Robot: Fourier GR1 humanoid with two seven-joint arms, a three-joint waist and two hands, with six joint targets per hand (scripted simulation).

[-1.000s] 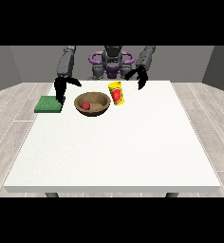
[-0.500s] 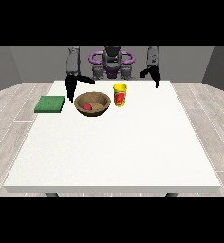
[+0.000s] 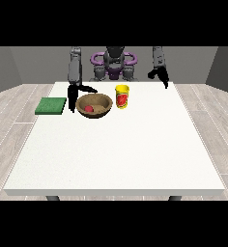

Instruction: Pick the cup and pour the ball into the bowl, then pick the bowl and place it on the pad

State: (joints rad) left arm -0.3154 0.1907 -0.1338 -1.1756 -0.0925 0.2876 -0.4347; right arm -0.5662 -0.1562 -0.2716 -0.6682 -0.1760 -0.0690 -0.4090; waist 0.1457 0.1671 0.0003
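The red ball (image 3: 89, 108) sits in the wooden bowl (image 3: 94, 105) near the table's (image 3: 116, 154) far edge. The hand at the view's left (image 3: 77, 91) straddles the rim, fingers spread, holding nothing. Lift it crooked toward the green pad (image 3: 51, 105) and the ball probably rolls out.

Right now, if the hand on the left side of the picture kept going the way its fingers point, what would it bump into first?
That hand hangs beside the wooden bowl, fingers pointing mostly down. Going straight on, it would probably meet the white table just left of the bowl, though depth is hard to judge and it might clip the bowl's rim.
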